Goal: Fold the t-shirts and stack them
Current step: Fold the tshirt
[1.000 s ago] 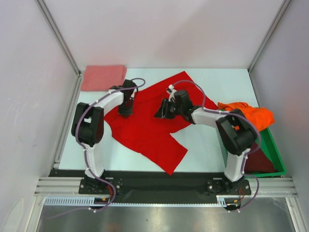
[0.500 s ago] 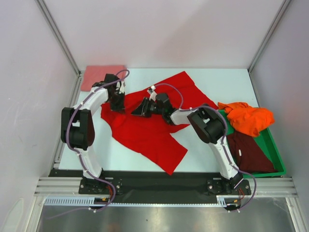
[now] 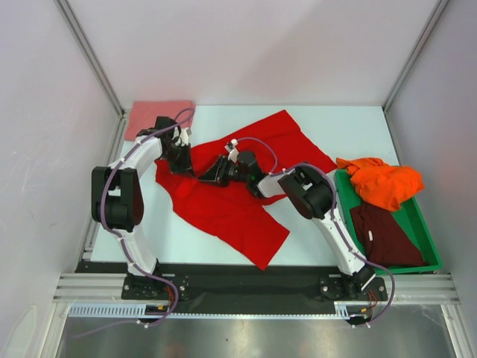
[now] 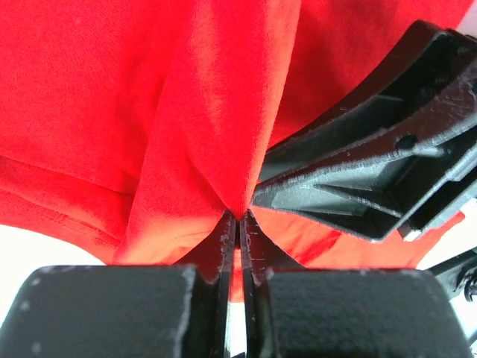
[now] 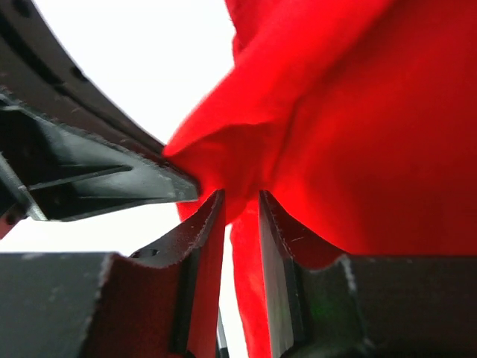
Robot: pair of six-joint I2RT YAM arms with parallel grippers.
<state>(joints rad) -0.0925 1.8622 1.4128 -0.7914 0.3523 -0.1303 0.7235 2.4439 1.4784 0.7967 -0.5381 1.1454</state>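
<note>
The red t-shirt [image 3: 238, 212] lies spread and rumpled across the middle of the pale table [image 3: 350, 134], one corner reaching toward the far edge and another toward the near edge. Both arms reach in over its left part. The left gripper [image 4: 238, 221] has its jaws pressed almost together, and a thin ridge of the red cloth is pinched between their tips; from the left wrist view the fabric rises from that pinch in a taut fold. The right gripper [image 5: 240, 216] is just beside it, coming in from the right, so close that each wrist camera shows the other's black fingers. Its jaws stand a little apart, not yet closed on the same red cloth, which shows with a strip of the white table through the open gap between them. The pink t-shirt [image 3: 158, 118] lies flat as a folded rectangle at the far left corner of the table, well apart from the red one. At the right side sits a green bin [image 3: 426, 233]: the orange t-shirt [image 3: 384, 183] is heaped loosely over its far end, and the maroon t-shirt [image 3: 384, 235] lies inside it, crumpled, nearer the arms. The cloth is plain on every shirt, and the wrist views are too close to show more than red fabric and black gripper parts.
</note>
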